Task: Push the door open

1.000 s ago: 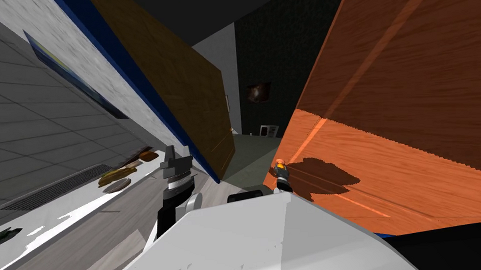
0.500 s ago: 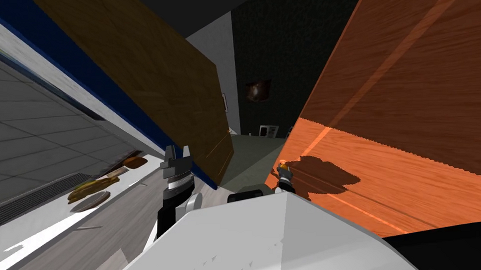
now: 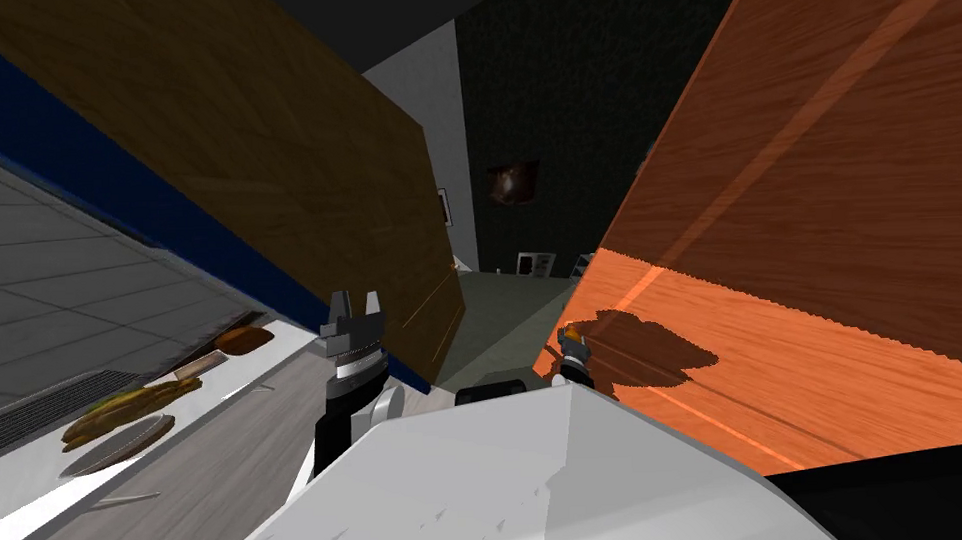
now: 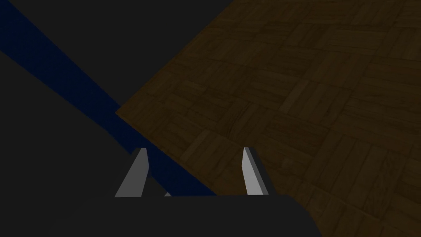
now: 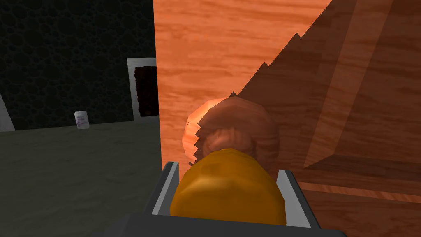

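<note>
Orange and wood-grained: logged the door (image 3: pixel 817 220) as such, standing along the right side of the head view with its free edge facing the gap ahead. Found its amber knob (image 5: pixel 228 185) close to that edge, on a round plate set against the door face. Recorded the right gripper (image 5: pixel 228 168) clamped around the knob, one grey finger (image 5: pixel 166 189) pressed to each side. Noted a dark shadow (image 3: pixel 642 351) on the door just beside the knob.

Across the gap, marked a dark brown wooden panel (image 3: pixel 265 169) slanting along the left, with a deep blue strip (image 3: pixel 117 225) along its near upright edge. Saw the left gripper (image 3: pixel 355 304) raised in front of that panel, near it but not seen touching, blades standing wide apart with nothing between them.

Beyond the gap, noted dull grey-green floor (image 3: pixel 500 301), a dark wall with a small framed picture (image 3: pixel 514 181), and a white-framed object (image 5: pixel 142 86) by the wall's foot. Far left, logged a pale counter (image 3: pixel 17 508) bearing brown, bread-like items (image 3: pixel 124 410).
</note>
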`<state>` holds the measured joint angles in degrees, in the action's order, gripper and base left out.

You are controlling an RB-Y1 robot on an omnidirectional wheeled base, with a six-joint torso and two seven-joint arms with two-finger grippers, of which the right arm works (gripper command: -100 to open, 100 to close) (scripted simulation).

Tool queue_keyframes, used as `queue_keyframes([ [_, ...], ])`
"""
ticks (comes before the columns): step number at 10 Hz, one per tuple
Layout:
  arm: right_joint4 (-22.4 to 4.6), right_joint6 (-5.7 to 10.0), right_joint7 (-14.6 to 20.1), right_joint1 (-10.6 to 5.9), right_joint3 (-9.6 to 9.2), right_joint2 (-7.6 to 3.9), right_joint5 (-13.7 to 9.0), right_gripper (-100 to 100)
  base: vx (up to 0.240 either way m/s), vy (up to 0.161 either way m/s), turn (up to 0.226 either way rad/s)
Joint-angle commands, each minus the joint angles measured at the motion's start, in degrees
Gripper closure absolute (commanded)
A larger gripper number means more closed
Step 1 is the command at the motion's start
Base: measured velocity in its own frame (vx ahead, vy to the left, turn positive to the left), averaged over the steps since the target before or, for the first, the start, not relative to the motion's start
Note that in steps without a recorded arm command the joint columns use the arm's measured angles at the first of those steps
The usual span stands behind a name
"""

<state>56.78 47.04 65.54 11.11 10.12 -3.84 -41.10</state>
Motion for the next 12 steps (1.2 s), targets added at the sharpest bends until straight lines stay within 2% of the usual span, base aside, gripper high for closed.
queue_keyframes([
  [1, -0.2, 0.8, 0.0, -0.02, 1.78, -0.62, -0.8, 100, 0.213, -0.028, -0.068],
  [7, -0.7, 1.34, -0.6, -0.26, 4.37, 0.55, -2.2, 100, 0.184, -0.022, -0.056],
  [8, -1.2, 1.16, -0.4, -0.29, 3.98, 0.44, -2.0, 100, 0.081, -0.013, -0.024],
  [12, -1.4, 1.68, -0.8, -0.04, 6.65, -0.35, -3.8, 100, 0.171, -0.056, -0.048],
])
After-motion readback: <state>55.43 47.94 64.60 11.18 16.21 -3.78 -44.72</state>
